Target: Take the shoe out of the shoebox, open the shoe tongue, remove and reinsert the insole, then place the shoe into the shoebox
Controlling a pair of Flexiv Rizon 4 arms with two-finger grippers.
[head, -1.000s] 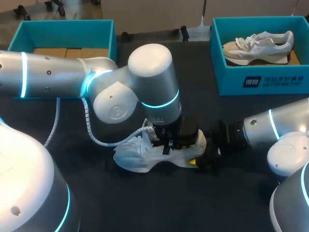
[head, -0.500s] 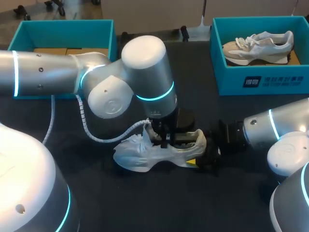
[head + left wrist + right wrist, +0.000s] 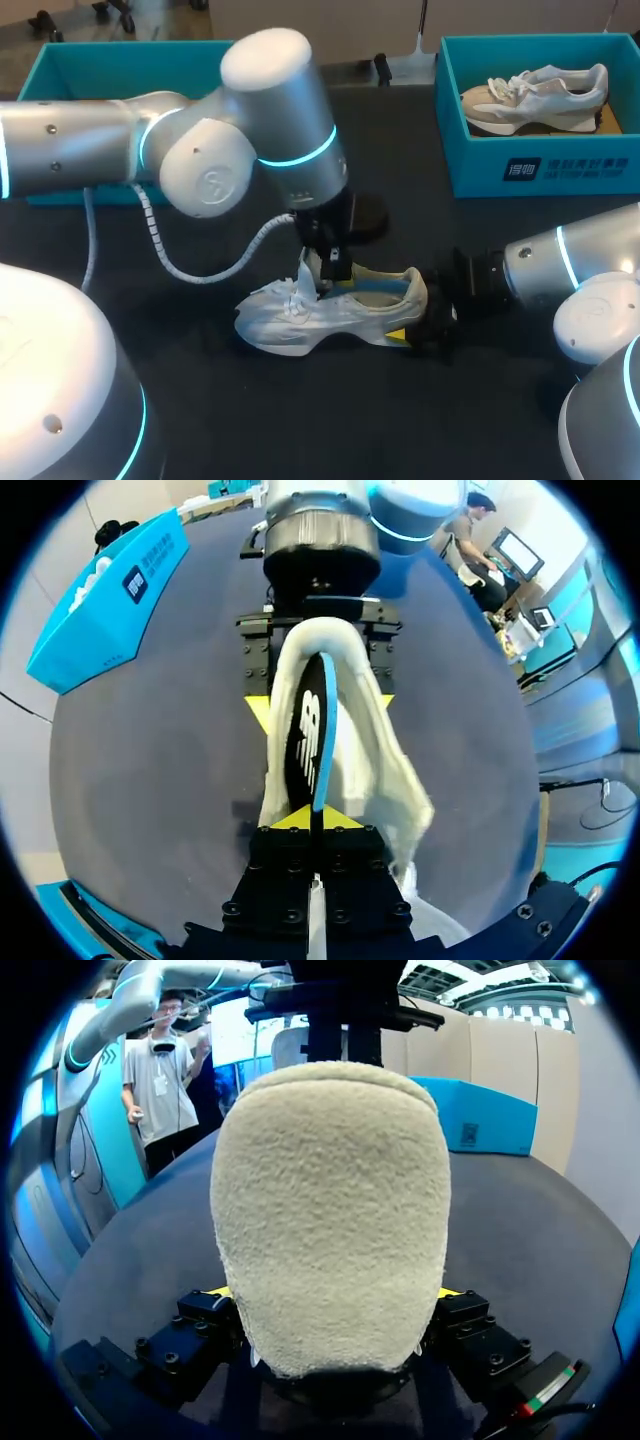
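Observation:
A white shoe [image 3: 295,315] lies on its sole on the black table, toe toward my left side. My right gripper [image 3: 428,318] holds its fuzzy heel [image 3: 330,1210] from both sides, yellow tips pressed against it. In the left wrist view the same gripper [image 3: 322,702] clasps the heel ahead of my fingers. My left gripper [image 3: 328,268] hangs just above the shoe's opening, shut on the middle of the blue and black insole [image 3: 312,730]. The insole [image 3: 378,291] is tilted up, partly out of the shoe, its rear end still inside near the heel.
A teal shoebox [image 3: 545,165] at the back right holds a second beige and white shoe [image 3: 540,92]. Another teal box [image 3: 140,55] stands at the back left. A white cable [image 3: 200,270] loops from my left arm down near the shoe's toe.
My left arm has risen and drawn back to the left, lifting the insole by its middle. The right arm and the shoe have stayed put.

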